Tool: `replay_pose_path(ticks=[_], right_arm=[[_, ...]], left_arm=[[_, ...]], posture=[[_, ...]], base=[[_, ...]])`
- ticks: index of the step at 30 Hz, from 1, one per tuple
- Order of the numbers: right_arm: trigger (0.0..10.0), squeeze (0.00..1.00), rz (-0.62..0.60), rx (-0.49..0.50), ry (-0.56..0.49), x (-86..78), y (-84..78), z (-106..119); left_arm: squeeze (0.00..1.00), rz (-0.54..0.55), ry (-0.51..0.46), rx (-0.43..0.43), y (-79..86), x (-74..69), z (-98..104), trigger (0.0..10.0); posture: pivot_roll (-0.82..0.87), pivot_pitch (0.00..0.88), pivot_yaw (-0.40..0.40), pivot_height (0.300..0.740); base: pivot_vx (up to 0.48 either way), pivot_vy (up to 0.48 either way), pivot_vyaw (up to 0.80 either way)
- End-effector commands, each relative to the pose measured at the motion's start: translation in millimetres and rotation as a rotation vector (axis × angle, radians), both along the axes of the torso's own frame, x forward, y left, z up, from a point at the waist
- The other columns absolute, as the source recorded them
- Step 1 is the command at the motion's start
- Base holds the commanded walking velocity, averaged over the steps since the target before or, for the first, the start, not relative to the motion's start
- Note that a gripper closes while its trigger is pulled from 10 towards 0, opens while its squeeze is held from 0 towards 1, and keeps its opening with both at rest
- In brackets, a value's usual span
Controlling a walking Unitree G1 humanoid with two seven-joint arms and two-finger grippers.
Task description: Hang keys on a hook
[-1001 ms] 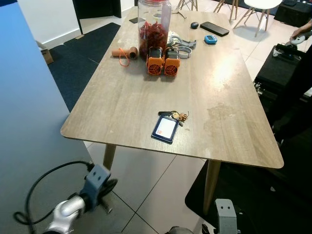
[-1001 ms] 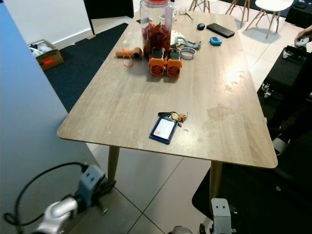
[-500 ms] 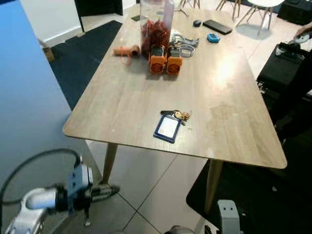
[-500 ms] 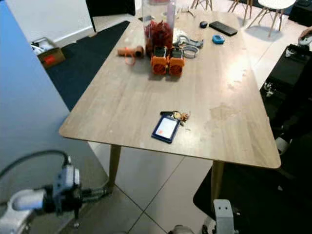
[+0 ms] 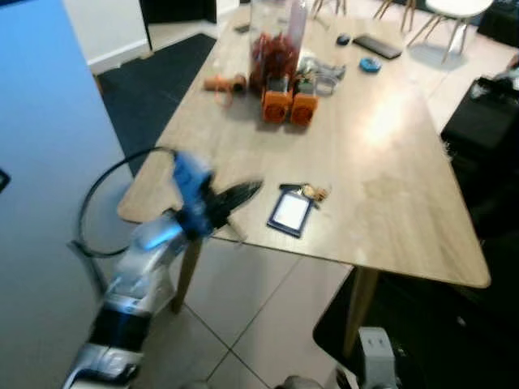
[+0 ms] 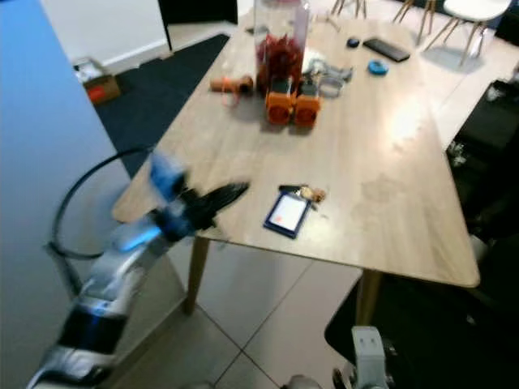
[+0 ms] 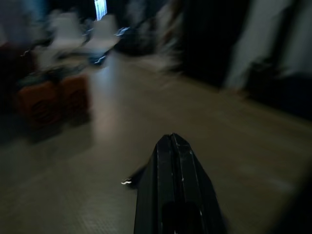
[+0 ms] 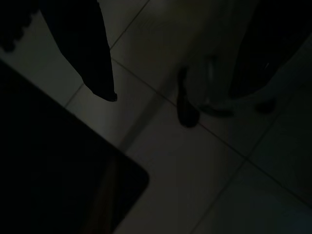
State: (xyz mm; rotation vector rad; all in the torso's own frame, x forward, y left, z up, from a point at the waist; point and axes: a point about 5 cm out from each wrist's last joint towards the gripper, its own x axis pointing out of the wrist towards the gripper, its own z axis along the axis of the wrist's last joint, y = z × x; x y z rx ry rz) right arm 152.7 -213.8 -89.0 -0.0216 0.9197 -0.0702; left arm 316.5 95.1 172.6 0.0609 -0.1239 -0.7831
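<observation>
Table [image 5: 381, 162]: wooden, on tiled floor [image 5: 259, 308].

Keys [image 5: 312, 192]: near the table's near edge, flat, touching the far end of a blue card holder [image 5: 291, 212].

Left gripper [image 5: 253, 189]: raised over the table's near-left edge, left of the keys and apart from them; fingers [image 7: 171, 161] pressed together, holding nothing; blurred.

Right gripper [image 8: 170, 87]: low over the floor, fingers apart, view dark.

Far end of table: jar [image 5: 276, 42], two orange units [image 5: 289, 106], phone [image 5: 378, 46].

Lab or office space: wooden table [image 5: 381, 146], chairs [image 5: 442, 12].
</observation>
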Motion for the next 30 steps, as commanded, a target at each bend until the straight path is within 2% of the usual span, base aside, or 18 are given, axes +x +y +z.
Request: replay_pose_path(ticks=[1,5,7,8,10,11,13,14,15,17,18,19,25,30], right_arm=[[10.0,0.0,-0.021,-0.001,0.047,-13.4,-3.2,-5],[10.0,0.0,-0.028,-0.002,0.045,-14.7,-4.3,-5],[10.0,0.0,-0.028,-0.002,0.045,-14.7,-4.3,-5],[10.0,0.0,-0.033,-0.002,0.046,-16.2,-4.5,-6],[10.0,0.0,-0.034,-0.002,0.047,-16.6,-4.7,-6],[10.0,0.0,-0.035,-0.002,0.048,-17.1,-5.0,-6],[10.0,0.0,-0.035,-0.002,0.049,-17.3,-5.2,-6],[10.0,0.0,-0.035,-0.002,0.049,-17.5,-4.8,-6],[10.0,0.0,-0.035,-0.002,0.049,-17.5,-4.8,-6],[10.0,0.0,-0.034,-0.001,0.049,-17.2,-4.4,-6],[10.0,0.0,-0.034,-0.001,0.049,-17.2,-4.4,-6],[10.0,0.0,-0.03,0.0,0.049,-15.7,-3.8,-6],[10.0,0.0,-0.021,0.002,0.045,-12.4,-1.5,-5],[10.0,0.0,-0.015,0.006,0.037,-8.6,0.6,-4]], left_arm=[[0.0,0.072,0.076,0.059,-0.8,4.0,-18,10.0],[0.0,0.048,0.118,0.1,-22.9,5.3,-20,10.0],[0.0,0.048,0.118,0.1,-22.9,5.3,-20,10.0],[0.01,0.039,0.141,0.136,-32.5,4.1,-28,10.0],[0.01,0.051,0.154,0.149,-37.2,5.1,-32,10.0],[0.06,0.058,0.167,0.165,-41.0,5.2,-37,10.0],[0.06,0.068,0.173,0.18,-43.9,5.7,-41,10.0],[0.13,0.066,0.183,0.191,-46.0,4.7,-45,10.0],[0.13,0.066,0.183,0.191,-46.0,4.7,-45,10.0],[0.45,0.06,0.209,0.199,-48.5,2.3,-51,10.0],[0.45,0.06,0.209,0.199,-48.5,2.3,-51,10.0],[1.0,0.06,0.232,0.199,-50.5,0.4,-55,10.0],[1.0,0.058,0.25,0.207,-55.2,-1.8,-60,10.0],[1.0,0.037,0.271,0.186,-66.4,-6.0,-62,10.0]], posture=[[0.03,0.076,-0.02,0.74],[0.02,0.077,-0.016,0.74],[0.02,0.077,-0.016,0.74],[0.02,0.084,-0.008,0.74],[0.02,0.084,-0.008,0.74],[0.02,0.087,-0.009,0.74],[0.02,0.087,-0.009,0.74],[0.02,0.09,-0.009,0.74],[0.02,0.09,-0.009,0.74],[0.02,0.098,-0.014,0.74],[0.02,0.098,-0.014,0.74],[0.03,0.104,-0.019,0.74],[0.04,0.107,-0.02,0.74],[0.04,0.114,-0.013,0.74]], base=[[0.0,0.0,0.0],[0.0,0.0,0.0],[0.0,0.0,0.0],[0.0,0.0,0.0],[0.0,0.0,0.0],[0.0,0.0,0.0],[0.0,0.0,0.0],[0.0,0.0,0.0],[0.0,0.0,0.0],[0.0,0.0,0.0],[0.0,0.0,0.0],[0.0,0.0,0.0],[0.0,0.0,0.0],[0.0,0.0,0.0]])
